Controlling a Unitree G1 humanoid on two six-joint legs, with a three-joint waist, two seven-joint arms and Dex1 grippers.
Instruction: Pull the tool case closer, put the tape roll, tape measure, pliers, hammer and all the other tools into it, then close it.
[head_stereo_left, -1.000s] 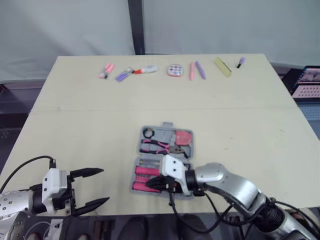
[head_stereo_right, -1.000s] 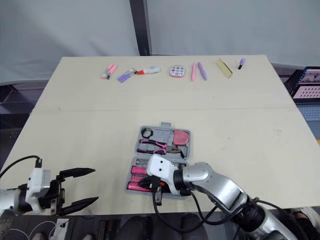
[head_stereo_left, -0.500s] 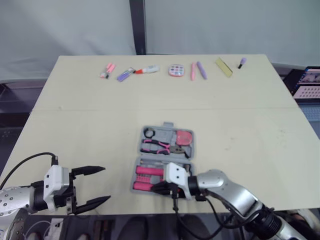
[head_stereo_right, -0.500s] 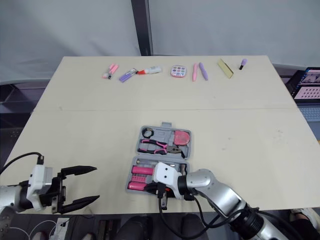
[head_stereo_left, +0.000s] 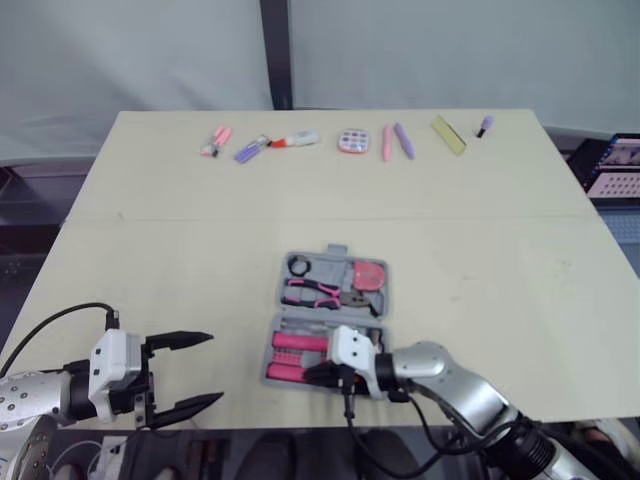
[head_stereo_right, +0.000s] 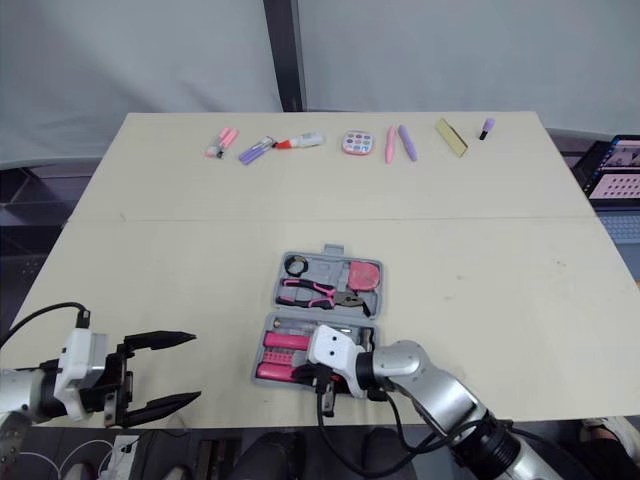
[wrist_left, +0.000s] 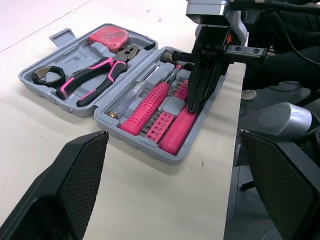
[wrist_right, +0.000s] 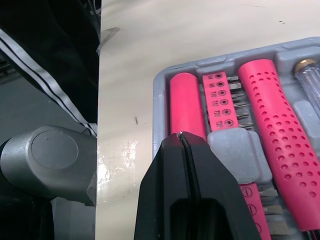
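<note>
Left end effector (head_stereo_left: 213, 367): two black fingers spread wide, holding nothing, at the near left edge of the tabletop (head_stereo_left: 160, 250), well apart from the case. Tool case (head_stereo_left: 374, 301): grey, lying open and flat at the middle of the tabletop, near its front edge. Far half of case, left to right: black tape roll (head_stereo_left: 298, 267), pliers (head_stereo_left: 315, 291) with pink-and-black handles, pink tape measure (head_stereo_left: 368, 273). Near half of case: smooth pink handle (wrist_left: 180, 131) along the outer side, pink bit strip (wrist_left: 164, 121) beside it, perforated pink handle (wrist_left: 150, 106) next, all seated in their recesses. Right end effector (wrist_right: 181, 136): fingers pressed together on nothing, tip over the near half of the case at the smooth pink handle; whether it touches cannot be told. Far edge of tabletop, loose row, left to right: pink marker (head_stereo_left: 212, 141), purple marker (head_stereo_left: 248, 149), red-and-white tube (head_stereo_left: 292, 139), round pink item (head_stereo_left: 350, 141), pink pen (head_stereo_left: 384, 142), purple pen (head_stereo_left: 401, 139), yellowish strip (head_stereo_left: 446, 133), small purple item (head_stereo_left: 483, 125).
</note>
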